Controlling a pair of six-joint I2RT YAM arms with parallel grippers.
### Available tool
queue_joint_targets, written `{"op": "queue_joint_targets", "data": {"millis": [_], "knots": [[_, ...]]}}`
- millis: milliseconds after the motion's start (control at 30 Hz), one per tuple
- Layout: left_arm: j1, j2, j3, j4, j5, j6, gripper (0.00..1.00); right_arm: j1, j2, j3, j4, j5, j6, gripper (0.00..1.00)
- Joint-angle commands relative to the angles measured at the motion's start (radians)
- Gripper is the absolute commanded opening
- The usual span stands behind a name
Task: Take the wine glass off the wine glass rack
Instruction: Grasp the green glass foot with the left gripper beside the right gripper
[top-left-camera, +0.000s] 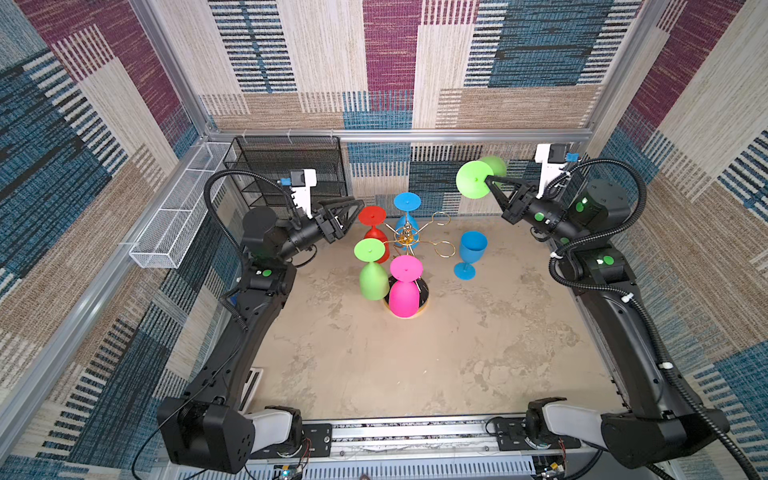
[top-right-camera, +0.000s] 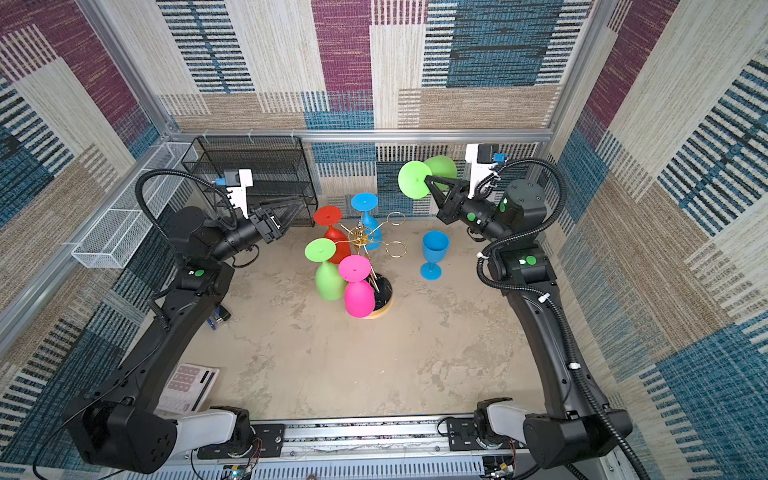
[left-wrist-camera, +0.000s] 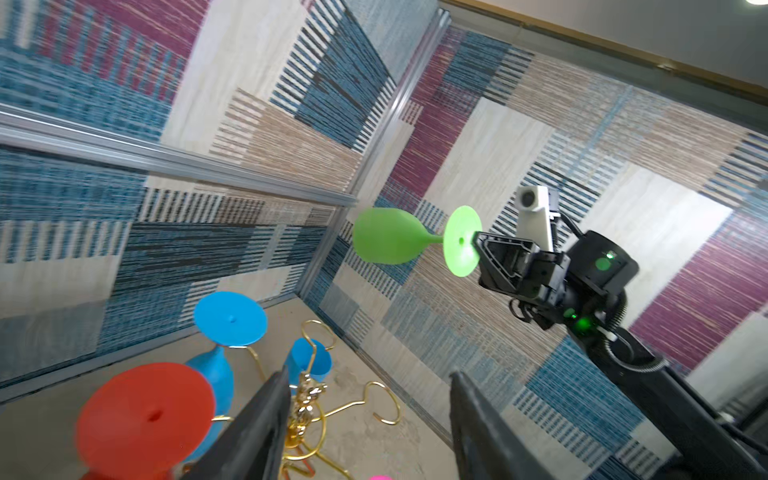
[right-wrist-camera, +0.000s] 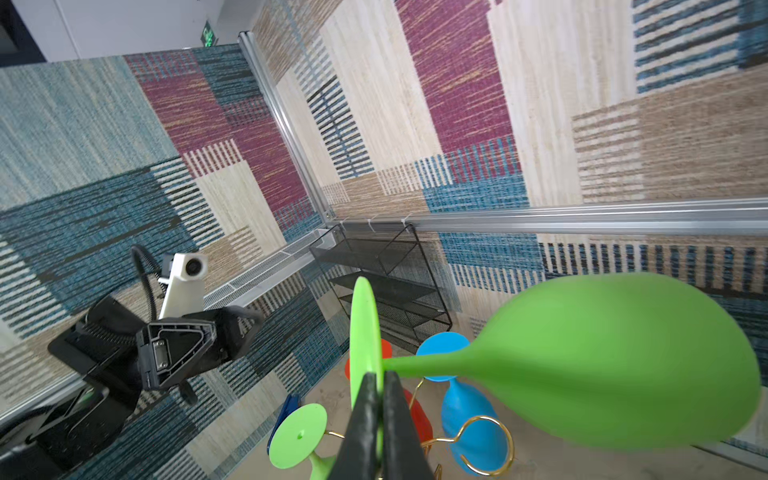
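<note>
Green wine glass (top-left-camera: 473, 179) clear of the wine glass rack (top-left-camera: 406, 240), lying sideways in the air toward the tabletop's (top-left-camera: 415, 365) far right corner. Right pincer (top-left-camera: 488, 180) pinching its foot rim. Rack stands mid-tabletop, nearer far edge. Left pincer (left-wrist-camera: 370, 415) spread, empty, near the hung red glass (top-left-camera: 372, 217).

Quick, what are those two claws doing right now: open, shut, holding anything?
Left gripper: open, nothing between the jaws.
Right gripper: shut on the green glass, pinching its foot.
</note>
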Motion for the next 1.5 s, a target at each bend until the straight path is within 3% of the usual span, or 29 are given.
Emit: {"op": "queue_joint_targets", "data": {"millis": [0, 267, 667, 900, 1067, 1267, 1300, 1333, 1467], "knots": [[-0.045, 0.044, 0.063, 0.033, 0.053, -0.010, 0.63, 0.045, 0.017, 0.021, 0.012, -0.035, -0.077, 0.00], [-0.126, 0.164, 0.168, 0.119, 0.092, -0.093, 0.61, 0.169, 0.071, 0.054, 0.022, -0.076, -0.120, 0.00], [-0.201, 0.226, 0.219, 0.128, 0.102, -0.104, 0.56, 0.261, 0.141, 0.076, 0.064, -0.091, -0.110, 0.00], [-0.218, 0.233, 0.216, 0.135, 0.121, -0.120, 0.40, 0.269, 0.174, 0.081, 0.081, -0.084, -0.089, 0.00], [-0.220, 0.247, 0.208, 0.216, 0.136, -0.202, 0.27, 0.273, 0.192, 0.113, 0.087, -0.092, -0.081, 0.00], [-0.222, 0.266, 0.214, 0.321, 0.142, -0.278, 0.00, 0.277, 0.203, 0.124, 0.072, -0.103, -0.078, 0.00], [-0.222, 0.266, 0.215, 0.326, 0.140, -0.286, 0.00, 0.276, 0.201, 0.124, 0.068, -0.104, -0.081, 0.01], [-0.222, 0.264, 0.217, 0.325, 0.131, -0.294, 0.00, 0.275, 0.197, 0.124, 0.061, -0.099, -0.089, 0.08], [-0.221, 0.248, 0.226, 0.258, 0.069, -0.321, 0.00, 0.275, 0.144, 0.105, 0.015, 0.004, -0.169, 0.52]]}}
